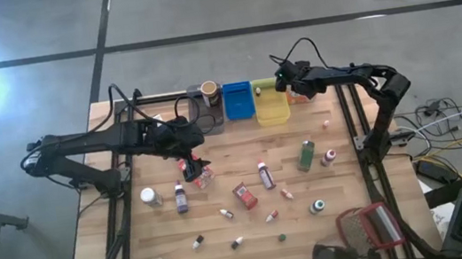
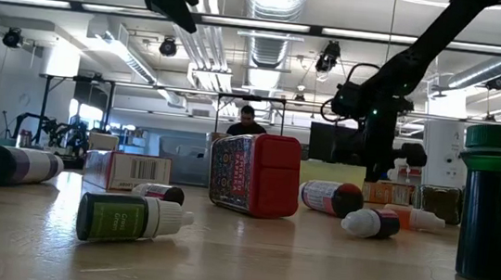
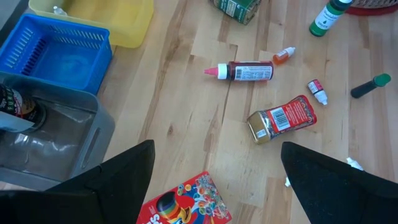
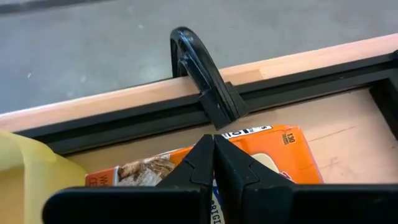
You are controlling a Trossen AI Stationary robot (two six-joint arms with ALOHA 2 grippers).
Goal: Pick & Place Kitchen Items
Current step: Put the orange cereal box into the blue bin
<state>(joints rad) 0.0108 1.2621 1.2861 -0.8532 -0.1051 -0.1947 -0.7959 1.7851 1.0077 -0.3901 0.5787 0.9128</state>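
Left gripper point(image 1: 198, 164) at about 9 o'clock from table centre, fingers point(image 3: 118, 180) spread wide, hovering over a red candy box point(image 3: 184, 205) and holding nothing. Right gripper point(image 1: 282, 81) up at 1 o'clock by the table's far edge, fingers point(image 4: 199, 163) pressed together on nothing, poised above an orange box point(image 4: 273, 155) just beside the yellow bin point(image 1: 271, 111). Remaining items scattered across mid-table toward 6 o'clock: red packet point(image 1: 244, 195), sauce bottle point(image 1: 266, 175), green bottle point(image 1: 307, 153), small dropper bottles point(image 1: 227, 212); one jar point(image 1: 210, 91) already in the grey bin point(image 1: 208, 119) at 11 o'clock, beside the blue bin point(image 1: 237, 100).
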